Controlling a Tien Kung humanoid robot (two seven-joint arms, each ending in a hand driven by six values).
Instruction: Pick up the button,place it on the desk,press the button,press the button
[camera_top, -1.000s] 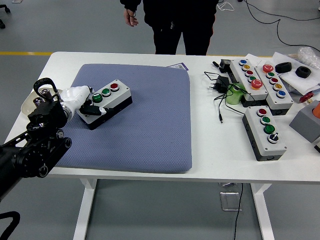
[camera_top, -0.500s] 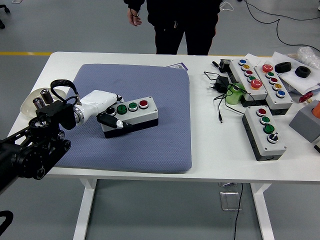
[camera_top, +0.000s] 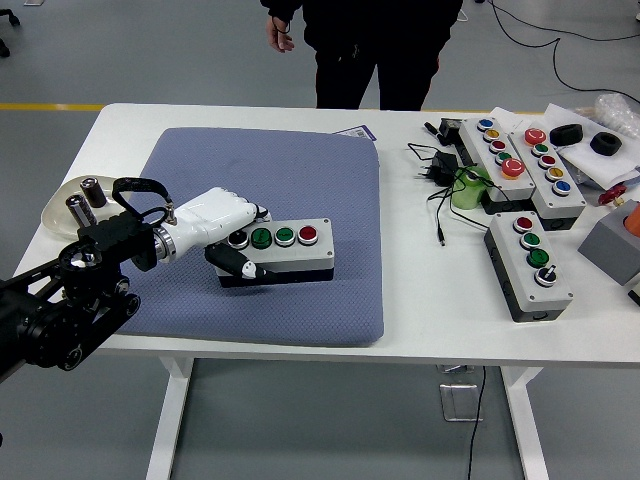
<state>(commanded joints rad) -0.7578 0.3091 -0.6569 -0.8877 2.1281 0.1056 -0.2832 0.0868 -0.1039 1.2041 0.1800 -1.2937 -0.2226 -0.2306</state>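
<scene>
A grey button box (camera_top: 285, 250) with a black, two green and a red button sits low over the blue mat (camera_top: 300, 180), near its front middle. My left hand (camera_top: 232, 240), white with a black thumb, is shut on the box's left end, thumb on the front face. Whether the box rests on the mat or is held just above it, I cannot tell. My right hand is out of view.
Three more button boxes (camera_top: 530, 262) lie at the right with a black plug and cable (camera_top: 440, 175). A cream-coloured dish sits at the left edge. A person (camera_top: 370, 45) stands at the far side, hands off the table.
My left hand has carried the button box rightward and toward the near edge across the mat. The person has shifted slightly to the right.
</scene>
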